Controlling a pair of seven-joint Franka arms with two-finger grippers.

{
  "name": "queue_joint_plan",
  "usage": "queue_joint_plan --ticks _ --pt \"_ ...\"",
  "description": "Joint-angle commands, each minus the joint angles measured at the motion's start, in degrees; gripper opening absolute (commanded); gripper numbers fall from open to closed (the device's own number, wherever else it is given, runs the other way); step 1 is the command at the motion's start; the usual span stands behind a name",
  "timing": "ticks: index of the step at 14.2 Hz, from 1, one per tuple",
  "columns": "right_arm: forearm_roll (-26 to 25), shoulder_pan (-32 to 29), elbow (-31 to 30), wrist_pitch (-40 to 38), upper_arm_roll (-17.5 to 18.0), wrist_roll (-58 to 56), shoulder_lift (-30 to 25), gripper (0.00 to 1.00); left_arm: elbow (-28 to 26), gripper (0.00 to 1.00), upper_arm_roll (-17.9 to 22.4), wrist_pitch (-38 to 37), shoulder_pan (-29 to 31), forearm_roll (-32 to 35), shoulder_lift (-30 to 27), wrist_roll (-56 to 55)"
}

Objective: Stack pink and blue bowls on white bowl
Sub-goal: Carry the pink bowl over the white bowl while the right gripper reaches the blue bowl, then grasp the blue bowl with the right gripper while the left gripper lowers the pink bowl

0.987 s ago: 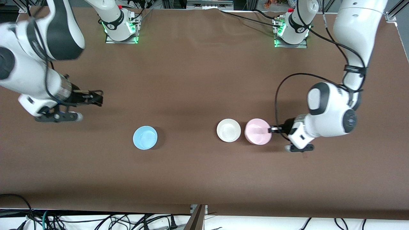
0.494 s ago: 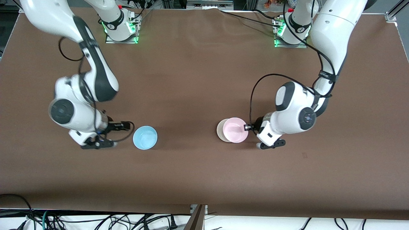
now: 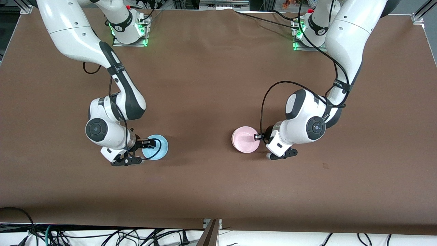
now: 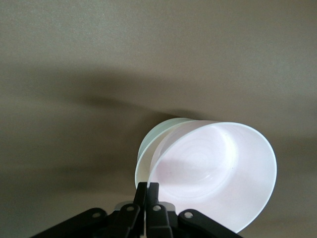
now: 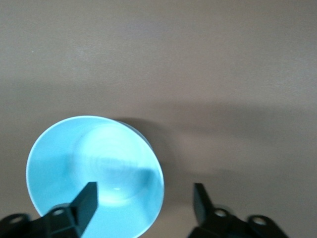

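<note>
The pale pink bowl [image 3: 244, 139] sits on top of the white bowl and hides it in the front view. In the left wrist view the pink bowl [image 4: 213, 168] is tilted, and the white bowl's rim [image 4: 147, 146] shows under its edge. My left gripper [image 3: 259, 137] [image 4: 147, 186] is shut on the pink bowl's rim. The sky-blue bowl [image 3: 162, 146] [image 5: 94, 163] stands on the table toward the right arm's end. My right gripper [image 3: 151, 143] [image 5: 144, 198] is open. It straddles the blue bowl's rim, one finger inside and one outside.
The brown table cover [image 3: 211, 85] is bare around the bowls. The arm bases [image 3: 128, 30] [image 3: 310, 34] with green lights stand along the edge farthest from the front camera. Loose cables [image 3: 102, 235] lie off the table's near edge.
My left gripper carried the pink bowl from beside the white bowl onto it. My right arm swung in from the table's end to the blue bowl and now straddles its rim.
</note>
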Motion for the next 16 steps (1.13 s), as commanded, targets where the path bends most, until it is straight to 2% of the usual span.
queue_joint_plan --ticks 1,3,6,8,10,14,16 --pt "1.0 -0.1 1.2 0.9 0.1 -0.8 1.2 0.45 1.4 0.0 -0.1 0.5 -0.4 1.8 1.1 -1.2" --pt "1.0 -0.1 1.2 1.2 0.1 -0.8 1.8 0.41 1.5 0.0 -0.1 0.5 -0.4 1.8 1.5 -1.1" --pt "1.0 -0.1 1.2 1.8 0.1 -0.9 2.1 0.41 1.4 0.0 -0.2 0.5 -0.4 4.5 1.8 -1.2" --pt "1.1 -0.1 1.2 1.8 0.1 -0.8 2.1 0.24 1.3 0.0 -0.2 0.6 -0.4 4.8 1.9 -1.3" --pt "1.4 -0.1 1.3 1.7 0.3 -0.5 2.0 0.02 1.3 0.0 -0.2 0.5 -0.4 4.8 2.0 -1.3" --pt "7.1 0.8 4.0 -1.2 0.5 0.1 1.8 0.0 1.4 0.0 -0.2 0.6 -0.8 4.8 2.7 -2.2" --pt "8.3 2.7 6.9 -4.1 0.5 5.7 1.8 0.0 1.4 0.0 -0.2 1.6 -0.8 4.8 2.9 -3.1"
